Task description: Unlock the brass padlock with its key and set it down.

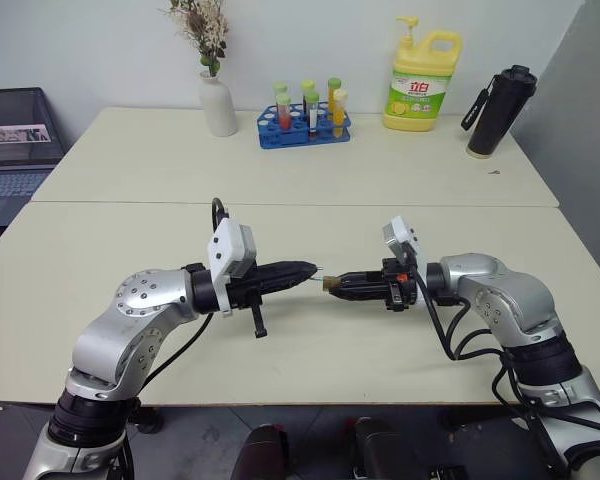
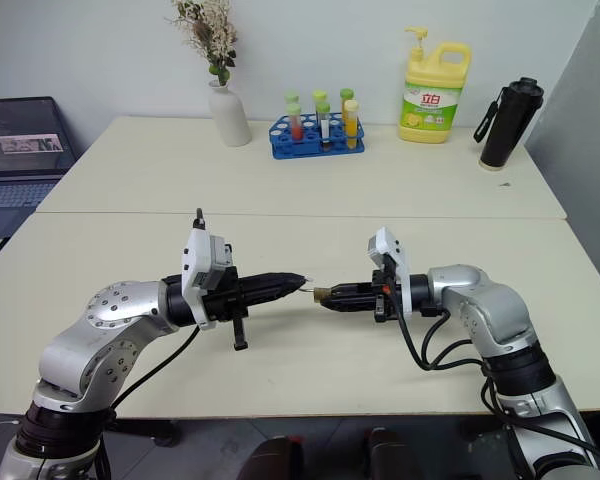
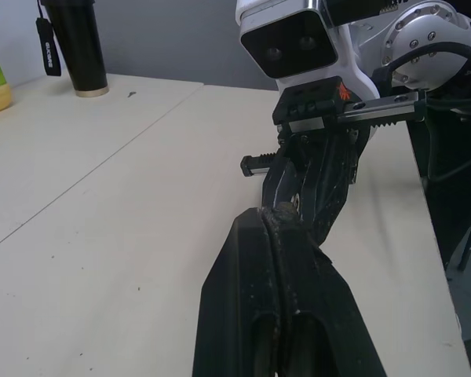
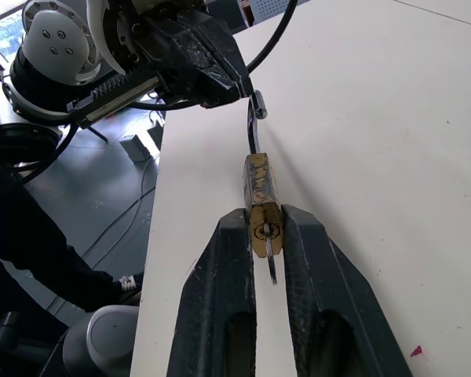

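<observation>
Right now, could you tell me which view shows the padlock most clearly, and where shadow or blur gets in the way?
Right wrist view: brass padlock sharp, evenly lit between the right gripper fingers. Left eye view: padlock only a tiny speck. Left wrist view: left gripper dark and soft up close.

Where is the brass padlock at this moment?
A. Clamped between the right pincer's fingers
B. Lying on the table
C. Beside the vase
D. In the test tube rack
A: the brass padlock sits clamped between the fingers of the right pincer, above the table.
</observation>
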Motion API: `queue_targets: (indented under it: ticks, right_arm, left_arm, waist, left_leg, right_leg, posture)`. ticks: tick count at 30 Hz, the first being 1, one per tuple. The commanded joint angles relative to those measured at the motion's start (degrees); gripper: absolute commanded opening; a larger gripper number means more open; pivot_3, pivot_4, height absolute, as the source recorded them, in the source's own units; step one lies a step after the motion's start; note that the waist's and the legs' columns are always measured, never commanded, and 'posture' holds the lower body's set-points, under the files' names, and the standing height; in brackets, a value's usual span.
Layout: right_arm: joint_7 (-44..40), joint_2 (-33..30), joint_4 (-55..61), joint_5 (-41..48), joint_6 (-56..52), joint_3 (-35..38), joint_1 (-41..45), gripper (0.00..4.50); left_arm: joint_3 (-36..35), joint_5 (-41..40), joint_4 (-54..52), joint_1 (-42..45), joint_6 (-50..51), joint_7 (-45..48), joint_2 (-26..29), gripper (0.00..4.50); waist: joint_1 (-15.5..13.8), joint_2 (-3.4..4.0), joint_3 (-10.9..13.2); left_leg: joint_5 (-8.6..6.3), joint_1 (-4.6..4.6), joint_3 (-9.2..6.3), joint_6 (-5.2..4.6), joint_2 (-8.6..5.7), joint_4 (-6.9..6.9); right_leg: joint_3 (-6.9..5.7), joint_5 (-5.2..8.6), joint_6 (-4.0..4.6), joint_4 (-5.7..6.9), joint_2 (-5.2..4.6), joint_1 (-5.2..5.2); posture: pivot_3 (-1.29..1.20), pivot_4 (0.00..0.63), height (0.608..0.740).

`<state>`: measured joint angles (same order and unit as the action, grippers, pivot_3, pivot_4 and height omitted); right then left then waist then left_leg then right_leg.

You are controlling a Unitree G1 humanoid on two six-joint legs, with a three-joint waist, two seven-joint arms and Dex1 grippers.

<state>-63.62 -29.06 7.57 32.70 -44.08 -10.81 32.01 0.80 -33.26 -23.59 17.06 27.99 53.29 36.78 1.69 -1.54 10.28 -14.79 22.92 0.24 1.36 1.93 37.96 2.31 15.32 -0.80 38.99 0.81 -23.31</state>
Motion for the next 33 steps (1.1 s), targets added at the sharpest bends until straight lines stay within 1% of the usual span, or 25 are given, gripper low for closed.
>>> queue_targets:
  ticks: [1, 3, 6, 8, 10, 12, 14, 17, 19, 20, 21, 24, 26, 30, 33]
  right_arm:
    - [-0.1, -0.4, 1.5, 0.4, 0.9, 0.7, 0.0, 0.17]
    - [0.4, -0.5, 1.2, 0.1, 0.9, 1.0, 0.0, 0.17]
    - [1.2, -0.5, 0.6, 0.3, 0.3, 1.7, -0.1, 0.17]
    - [1.8, -0.7, 0.4, 0.6, -0.3, 2.2, -0.1, 0.17]
    - [3.2, -0.8, 0.6, 1.2, -2.1, 2.9, 0.0, 0.17]
    - [4.2, -0.8, 0.9, 1.8, -3.5, 3.4, 0.0, 0.17]
    - [4.6, -1.2, 1.5, 2.5, -5.6, 3.6, -0.1, 0.17]
    - [6.8, -2.3, 2.9, 5.4, -13.8, 4.5, -0.2, 0.17]
    - [8.7, -2.3, 3.7, 7.0, -18.4, 4.8, -0.5, 0.17]
    - [10.2, -2.1, 4.4, 6.0, -18.9, 3.4, -1.4, 0.17]
    - [11.4, -2.0, 4.9, 5.3, -19.2, 2.4, -2.0, 0.17]
    - [14.9, -0.4, 4.8, 6.3, -23.2, 3.0, -2.7, 0.17]
    - [15.7, -0.1, 4.9, 6.1, -24.0, 2.6, -3.1, 0.17]
    - [20.6, 3.8, 2.8, 6.3, -27.6, 4.0, -3.2, 0.17]
    - [23.4, 6.2, 0.9, 5.9, -29.4, 4.9, -2.7, 0.17]
  left_arm:
    - [-0.3, 2.1, -1.4, 0.8, -1.9, -0.9, 0.5, 0.0]
    - [-1.0, 2.2, -2.6, 0.1, -1.3, -0.9, 1.4, 0.0]
    - [-2.8, 3.7, -4.6, -2.3, -4.9, 1.0, 3.7, 0.0]
    - [-2.7, 8.6, -4.6, -4.5, -9.8, 2.1, 6.7, 0.38]
    - [-3.0, 14.5, -4.0, -7.7, -18.5, 4.8, 10.5, 0.92]
    - [-3.2, 17.4, -3.1, -9.6, -24.3, 6.2, 12.4, 1.51]
    - [-3.8, 18.7, -2.3, -10.9, -28.5, 6.2, 12.7, 2.19]
    - [-4.3, 21.4, -0.4, -12.9, -35.2, 5.8, 12.2, 3.13]
    - [-3.2, 24.3, 1.2, -13.5, -41.4, 5.8, 12.1, 3.8]
    - [-2.3, 24.9, 1.8, -13.9, -42.4, 5.5, 11.5, 4.14]
    - [-1.7, 25.2, 2.2, -14.2, -42.9, 5.3, 11.1, 4.17]
    - [-1.1, 24.2, 3.1, -14.4, -40.5, 4.6, 9.8, 4.17]
    - [-0.6, 25.2, 3.4, -13.8, -42.1, 4.9, 9.8, 4.17]
    - [1.6, 24.2, 3.2, -13.3, -39.2, 6.0, 9.5, 4.17]
    - [3.5, 25.2, 3.7, -12.8, -39.8, 7.0, 9.7, 4.17]
  waist:
    - [0.0, 0.0, 0.0]
    - [0.0, 0.0, 0.0]
    - [0.1, 0.0, 0.0]
    - [0.1, 0.0, 0.0]
    - [0.1, 0.01, 0.0]
    - [0.1, 0.03, 0.0]
    - [0.0, 0.03, 0.0]
    - [-0.2, 0.03, 0.0]
    - [-0.2, 0.03, 0.0]
    - [-0.1, 0.03, 0.0]
    - [-0.1, 0.03, 0.0]
    - [0.0, 0.03, 0.0]
    - [0.0, 0.03, 0.0]
    - [0.1, 0.03, 0.0]
    - [0.1, 0.03, 0.0]
  left_leg:
    - [0.0, 0.0, 0.0, 0.0, -0.01, 0.0]
    - [0.0, 0.0, 0.0, 0.0, -0.01, 0.0]
    - [0.0, 0.0, 0.01, 0.0, 0.01, -0.01]
    - [0.0, 0.0, 0.02, 0.0, 0.07, -0.02]
    - [0.0, -0.01, 0.03, 0.0, 0.07, -0.04]
    - [0.0, -0.02, 0.05, 0.0, 0.09, -0.04]
    - [0.0, -0.01, 0.07, 0.0, 0.08, -0.04]
    - [0.0, 0.0, 0.09, 0.0, 0.08, -0.04]
    - [0.0, 0.01, 0.09, 0.0, 0.08, -0.04]
    - [0.0, 0.0, 0.09, 0.0, 0.08, -0.04]
    - [0.0, 0.0, 0.09, 0.0, 0.1, -0.06]
    - [0.0, 0.01, 0.1, 0.0, 0.11, -0.08]
    - [0.0, 0.02, 0.11, 0.0, 0.14, -0.06]
    - [0.0, 0.01, 0.14, 0.0, 0.23, -0.06]
    - [0.0, 0.01, 0.17, 0.0, 0.31, -0.07]
  right_leg:
    - [0.0, 0.0, 0.0, 0.0, 0.0, 0.0]
    - [0.0, 0.0, 0.0, 0.0, 0.0, 0.0]
    - [0.01, -0.01, 0.01, 0.0, 0.0, 0.0]
    - [0.02, -0.03, 0.06, -0.01, 0.0, -0.02]
    - [0.03, -0.03, 0.07, -0.01, 0.0, -0.03]
    - [0.04, -0.03, 0.09, -0.02, 0.0, -0.03]
    - [0.04, -0.02, 0.11, -0.02, -0.07, -0.04]
    - [0.04, -0.02, 0.11, -0.03, -0.17, -0.04]
    - [0.03, -0.02, 0.11, -0.03, -0.25, -0.04]
    - [0.04, -0.02, 0.11, -0.03, -0.26, -0.04]
    - [0.03, -0.02, 0.11, -0.04, -0.25, -0.04]
    - [0.03, 0.03, 0.04, -0.04, -0.24, -0.05]
    - [0.04, 0.03, 0.04, -0.03, -0.19, -0.06]
    - [0.05, 0.04, 0.03, -0.03, -0.09, -0.06]
    - [0.06, 0.04, 0.03, -0.03, -0.01, -0.1]
  posture:
    - [0.0, 0.15, 0.74]
    - [0.0, 0.15, 0.74]
    - [0.0, 0.15, 0.74]
    - [0.0, 0.15, 0.74]
    - [0.0, 0.15, 0.74]
    - [0.0, 0.15, 0.74]
    - [0.0, 0.15, 0.74]
    - [0.0, 0.15, 0.74]
    - [0.0, 0.15, 0.74]
    - [0.0, 0.15, 0.74]
    - [0.0, 0.15, 0.74]
    - [0.0, 0.15, 0.74]
    - [0.0, 0.15, 0.74]
    - [0.0, 0.15, 0.74]
    - [0.0, 0.15, 0.74]
